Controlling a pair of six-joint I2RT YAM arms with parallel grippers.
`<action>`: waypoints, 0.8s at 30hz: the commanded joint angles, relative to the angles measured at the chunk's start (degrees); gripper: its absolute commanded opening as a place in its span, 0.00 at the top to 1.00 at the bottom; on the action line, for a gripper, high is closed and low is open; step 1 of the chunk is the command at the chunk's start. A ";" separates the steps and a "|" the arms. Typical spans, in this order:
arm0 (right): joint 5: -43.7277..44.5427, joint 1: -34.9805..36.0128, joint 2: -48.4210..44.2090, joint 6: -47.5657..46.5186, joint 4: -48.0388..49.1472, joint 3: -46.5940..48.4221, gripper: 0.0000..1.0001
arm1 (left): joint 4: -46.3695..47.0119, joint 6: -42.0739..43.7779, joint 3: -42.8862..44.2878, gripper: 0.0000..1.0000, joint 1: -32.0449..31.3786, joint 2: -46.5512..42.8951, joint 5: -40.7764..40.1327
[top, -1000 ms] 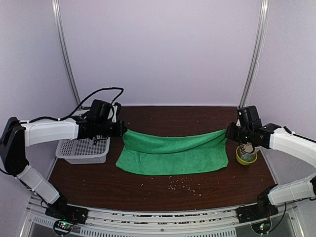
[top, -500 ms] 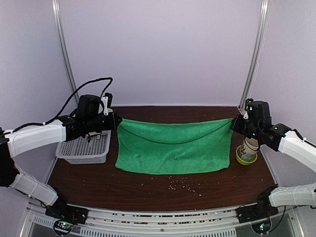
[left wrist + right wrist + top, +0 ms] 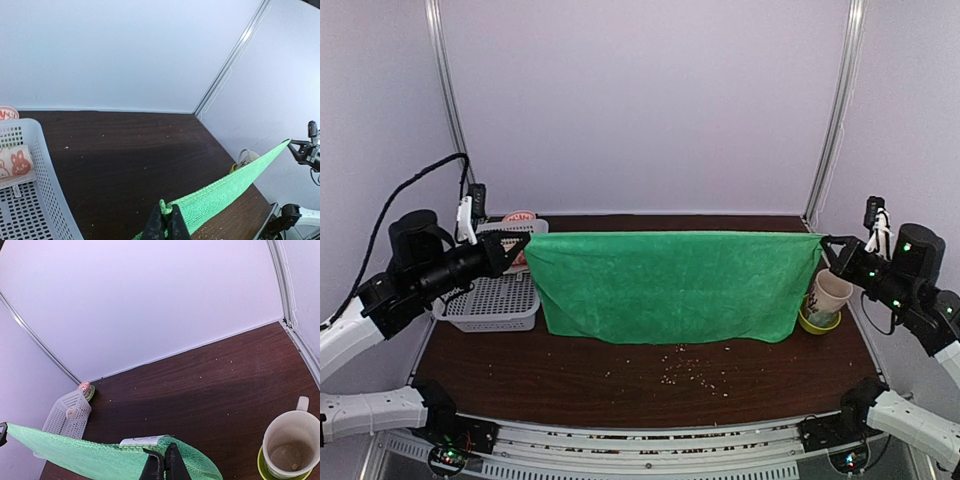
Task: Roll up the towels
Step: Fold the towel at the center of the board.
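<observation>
A bright green towel [image 3: 670, 285] hangs spread like a curtain above the brown table, its top edge stretched taut between both grippers. My left gripper [image 3: 523, 241] is shut on the towel's upper left corner; the left wrist view shows that gripper [image 3: 167, 214] pinching the green hem [image 3: 230, 187]. My right gripper [image 3: 820, 241] is shut on the upper right corner; in the right wrist view the gripper [image 3: 164, 459] clamps the green towel [image 3: 75, 455] beside a white label [image 3: 142, 441]. The smaller pinkish-beige towel [image 3: 15, 162] with orange figures lies in the basket.
A white mesh basket [image 3: 485, 305] stands at the left, with a reddish cup [image 3: 520, 216] behind it. A pale mug [image 3: 828, 295] on a yellow-green saucer [image 3: 815, 324] stands at the right, close to the towel's edge. Crumbs [image 3: 690, 372] lie scattered on the table's front.
Both arms have risen and drawn outward and toward the near side, lifting the green towel's far edge higher above the table. The towel went from lying slack to hanging taut.
</observation>
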 commanded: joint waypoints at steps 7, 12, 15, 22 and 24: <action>2.80 0.15 0.88 -0.27 -3.13 -0.25 1.00 | -1.39 1.04 1.94 1.00 -0.09 0.17 1.43; 4.65 -0.04 9.71 0.65 3.11 -2.29 1.00 | 3.44 1.57 1.77 1.00 -0.02 9.02 -0.10; 6.20 -0.57 17.56 0.90 6.16 -1.70 1.00 | 4.69 2.19 3.96 1.00 1.06 16.75 -2.31; 8.09 -2.52 34.56 2.11 13.76 2.29 1.00 | 7.80 2.29 11.44 1.00 4.97 34.62 -4.30; 8.54 -2.78 38.50 2.13 14.69 4.32 1.00 | 8.14 1.93 13.64 1.00 5.97 38.16 -4.75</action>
